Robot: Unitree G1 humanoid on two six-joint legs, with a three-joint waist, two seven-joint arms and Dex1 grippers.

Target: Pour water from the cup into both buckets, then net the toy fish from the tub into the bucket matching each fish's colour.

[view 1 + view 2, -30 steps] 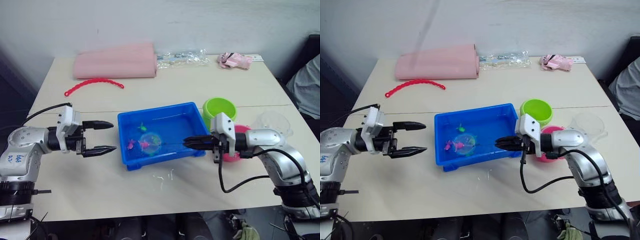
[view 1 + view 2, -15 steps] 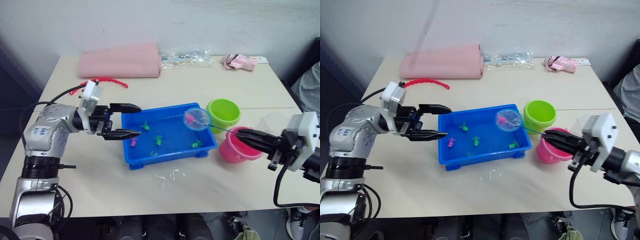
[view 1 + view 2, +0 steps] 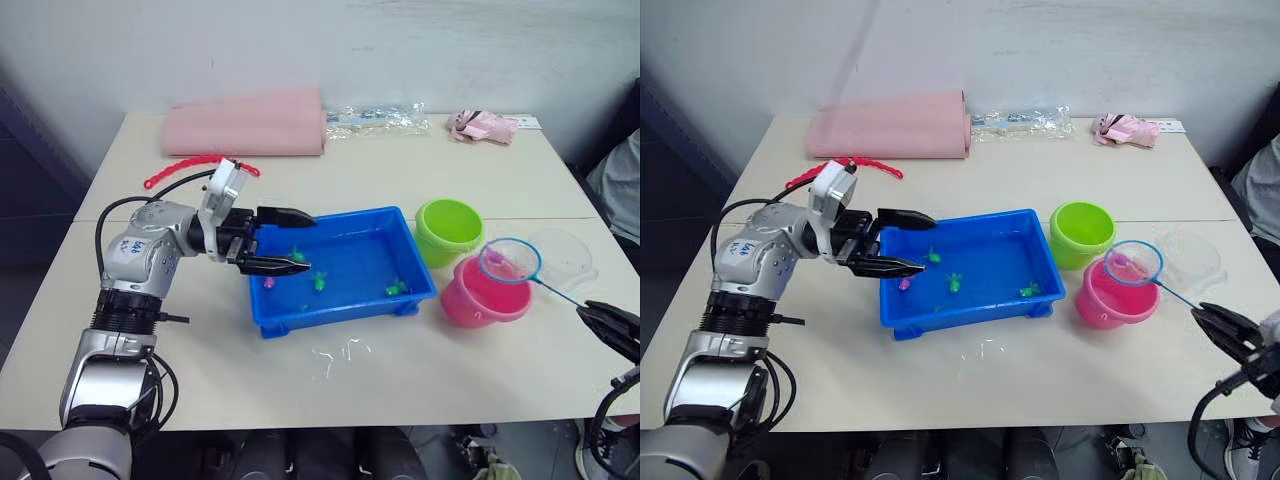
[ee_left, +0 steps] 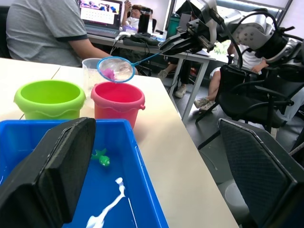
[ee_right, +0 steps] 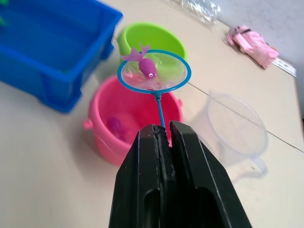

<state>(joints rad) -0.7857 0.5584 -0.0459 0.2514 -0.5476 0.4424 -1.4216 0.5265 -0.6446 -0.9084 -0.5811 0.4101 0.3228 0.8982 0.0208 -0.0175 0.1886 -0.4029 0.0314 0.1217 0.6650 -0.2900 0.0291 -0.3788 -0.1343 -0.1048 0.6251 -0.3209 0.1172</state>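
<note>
pink roll (image 3: 247, 123) | red beaded strip (image 3: 165, 175) | clear bag (image 3: 375, 119) | pink cloth (image 3: 482, 125)

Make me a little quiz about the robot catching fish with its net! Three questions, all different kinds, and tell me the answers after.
1. True or false: the net holds a green fish.
2. Which bucket does the net hang over? A) the green bucket B) the pink bucket C) the tub
3. Fill in: the left pincer hovers open over the ___ end of the tub, as the robot sees it.

Key:
1. False; it holds a pink fish.
2. B.
3. Left. The right pincer is shut on the net handle.
</note>
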